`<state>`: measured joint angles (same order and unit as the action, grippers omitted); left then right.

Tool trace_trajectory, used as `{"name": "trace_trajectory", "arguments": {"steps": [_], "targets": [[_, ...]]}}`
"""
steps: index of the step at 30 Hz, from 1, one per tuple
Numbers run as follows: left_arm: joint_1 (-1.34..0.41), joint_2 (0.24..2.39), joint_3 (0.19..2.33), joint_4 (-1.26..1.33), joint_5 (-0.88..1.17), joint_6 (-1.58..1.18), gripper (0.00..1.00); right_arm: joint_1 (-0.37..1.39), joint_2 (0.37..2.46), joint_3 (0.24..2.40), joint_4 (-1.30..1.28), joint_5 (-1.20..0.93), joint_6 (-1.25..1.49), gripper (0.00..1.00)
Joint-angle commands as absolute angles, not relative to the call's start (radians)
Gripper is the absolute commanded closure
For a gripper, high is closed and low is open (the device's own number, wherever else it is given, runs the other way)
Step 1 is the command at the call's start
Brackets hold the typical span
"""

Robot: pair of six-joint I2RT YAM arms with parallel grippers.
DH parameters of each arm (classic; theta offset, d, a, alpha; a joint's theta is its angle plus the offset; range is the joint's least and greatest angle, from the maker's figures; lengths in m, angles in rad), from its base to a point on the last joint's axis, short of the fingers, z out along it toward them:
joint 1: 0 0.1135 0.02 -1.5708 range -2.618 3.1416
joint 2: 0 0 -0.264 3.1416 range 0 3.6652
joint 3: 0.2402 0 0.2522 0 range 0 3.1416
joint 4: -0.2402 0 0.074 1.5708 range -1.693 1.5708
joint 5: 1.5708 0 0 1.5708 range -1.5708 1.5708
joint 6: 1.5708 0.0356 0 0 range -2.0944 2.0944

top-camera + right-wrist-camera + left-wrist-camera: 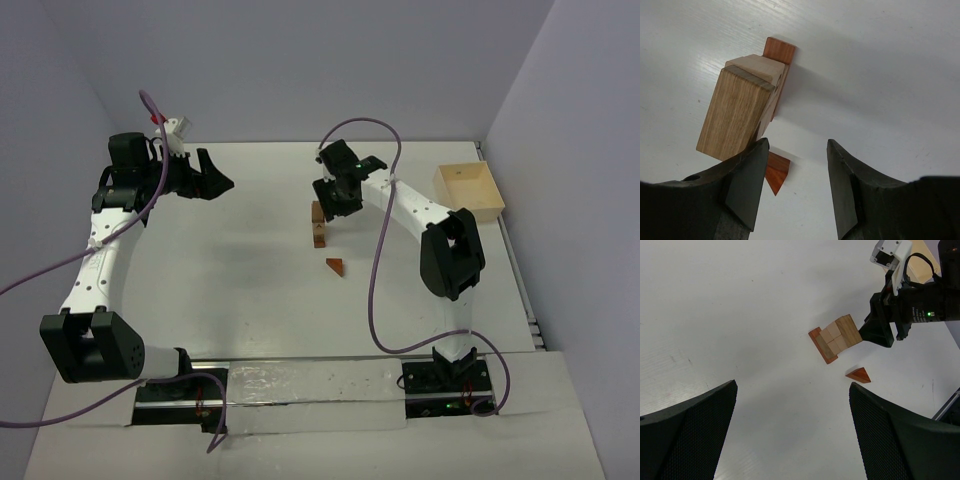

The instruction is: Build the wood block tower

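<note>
The wood block tower [318,222] stands mid-table: a reddish bar at the bottom, pale blocks above it and a tan cuboid on top. It shows in the left wrist view [836,337] and the right wrist view [740,107]. A reddish triangular wedge [334,265] lies alone on the table just in front of it [858,375] [776,172]. My right gripper [797,145] is open and empty, right beside the tower's top [335,205], with one finger close to the tan block. My left gripper [792,390] is open and empty, far to the left [215,182].
A pale wooden square box [468,190] stands at the back right near the wall. The right arm's purple cable [375,270] loops over the table in front of the wedge. Walls close in the table on the left, back and right.
</note>
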<state>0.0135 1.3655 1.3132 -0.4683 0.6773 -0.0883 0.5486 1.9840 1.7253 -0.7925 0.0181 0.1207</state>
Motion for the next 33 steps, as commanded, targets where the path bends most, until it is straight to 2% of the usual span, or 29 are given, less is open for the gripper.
{"name": "trace_trajectory", "arguments": {"steps": [1, 5, 8, 22, 33], "targets": [[0.009, 1.335, 1.325, -0.465, 0.688, -0.077, 0.01, 0.526, 1.905, 1.723, -0.774, 0.066, 0.119, 0.43], [0.011, 1.336, 1.325, -0.462, 0.689, -0.079, 0.01, 0.509, 1.926, 1.772, -0.777, 0.078, 0.128, 0.51], [0.009, 1.335, 1.324, -0.462, 0.686, -0.079, 0.01, 0.504, 1.948, 1.811, -0.787, 0.076, 0.129, 0.54], [0.01, 1.33, 1.318, -0.462, 0.685, -0.078, 0.01, 0.503, 2.016, 1.921, -0.815, 0.031, 0.133, 0.43], [0.011, 1.332, 1.319, -0.459, 0.688, -0.081, 0.01, 0.504, 2.018, 1.89, -0.812, 0.029, 0.129, 0.4]]}}
